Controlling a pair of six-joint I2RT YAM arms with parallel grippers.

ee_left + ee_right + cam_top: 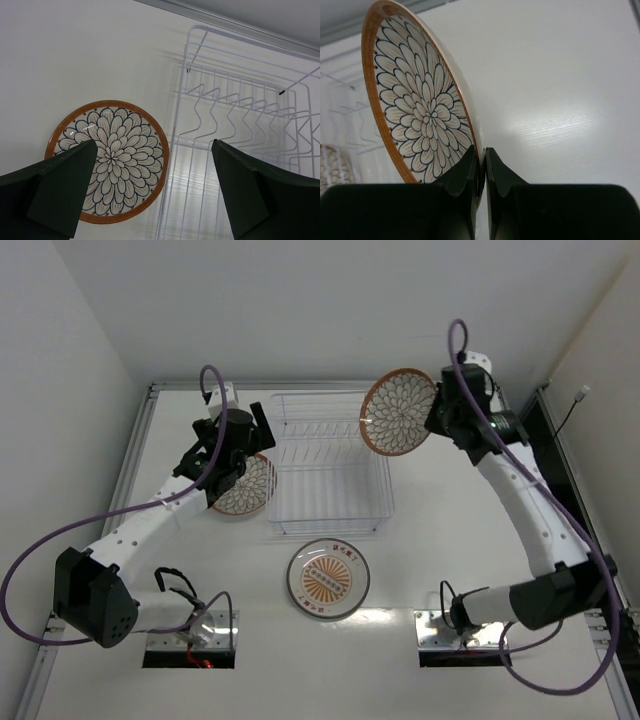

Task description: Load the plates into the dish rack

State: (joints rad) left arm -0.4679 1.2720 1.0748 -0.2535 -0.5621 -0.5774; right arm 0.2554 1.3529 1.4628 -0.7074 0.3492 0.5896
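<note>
The right gripper (481, 165) pinches one brown-rimmed plate (398, 412) by its rim, apparently over the far right corner of the dish rack (330, 532), while the left gripper (154, 143) hangs spread over the other brown-rimmed plate (120, 150) lying flat beside the rack, and the sunburst plate (328, 579) lies before it.

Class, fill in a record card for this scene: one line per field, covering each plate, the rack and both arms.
Dish rack: no plates inside
Held plate: brown-rimmed, in the air, rim pinched by right fingers
Left fingers: open, above second brown-rimmed plate lying flat left of the rack
Sunburst plate: flat on table, on the rack's near side
</note>
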